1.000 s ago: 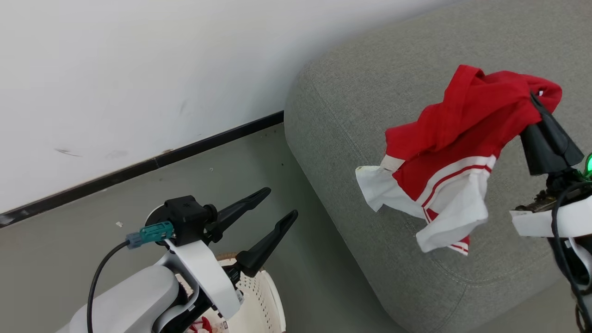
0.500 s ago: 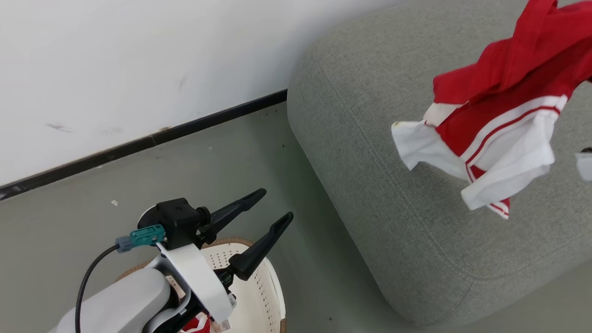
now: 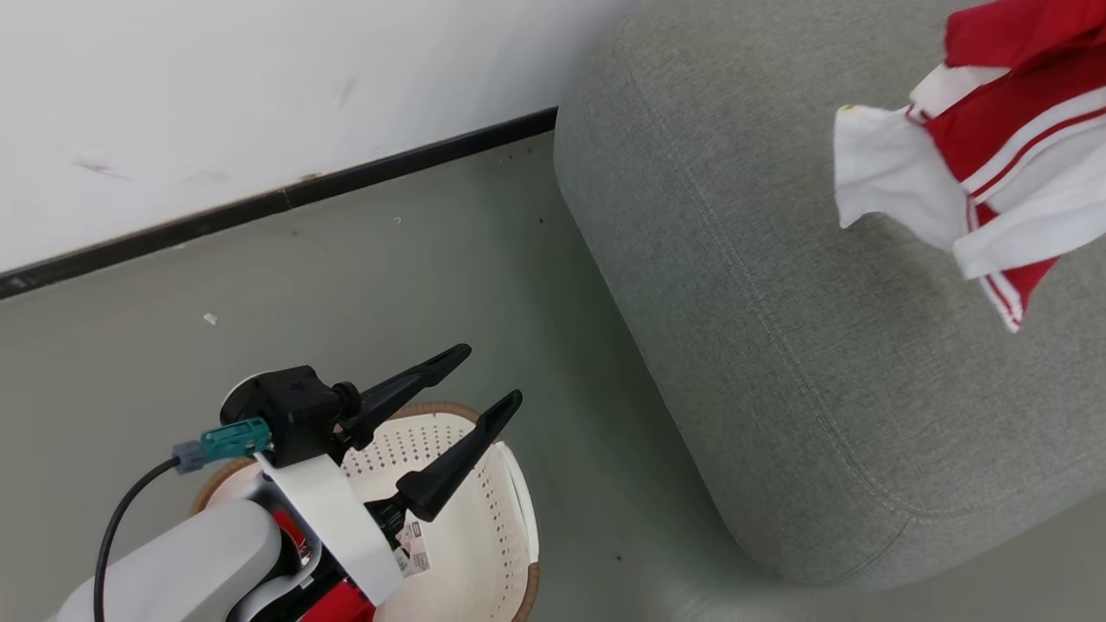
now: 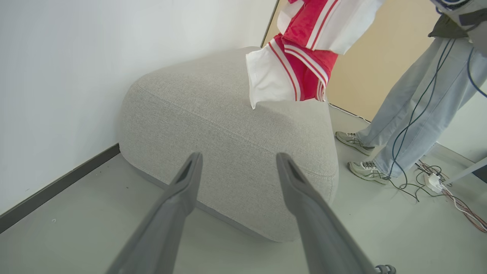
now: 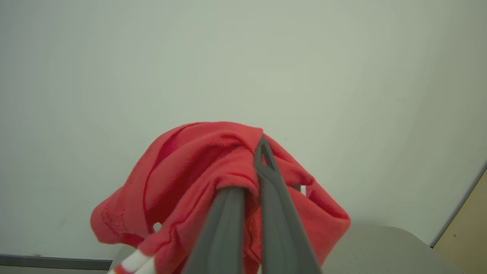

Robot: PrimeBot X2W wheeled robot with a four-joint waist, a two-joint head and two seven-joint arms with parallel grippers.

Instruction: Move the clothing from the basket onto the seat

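Observation:
A red garment with white panels and stripe trim (image 3: 994, 147) hangs in the air above the grey seat (image 3: 734, 259), at the head view's top right edge. In the right wrist view my right gripper (image 5: 247, 167) is shut on the garment's red fabric (image 5: 190, 171), which drapes over its fingers. My left gripper (image 3: 489, 374) is open with nothing between its fingers, above the cream basket (image 3: 484, 518) with the brown rim. More red fabric (image 3: 346, 600) lies in the basket, mostly hidden by my left arm. The left wrist view shows the seat (image 4: 228, 106) beyond the open left gripper (image 4: 239, 156), with the garment (image 4: 300, 57) hanging over it.
A white wall with a black baseboard (image 3: 285, 194) runs behind the seat. The basket stands on grey floor (image 3: 259, 285). In the left wrist view a person's legs in jeans (image 4: 411, 99) stand beside the seat, with cables (image 4: 449, 182) on the floor near them.
The camera has shifted, showing more of the basket. The held garment has moved up and to the right over the seat, and the right gripper has left the head view. The left gripper stays open.

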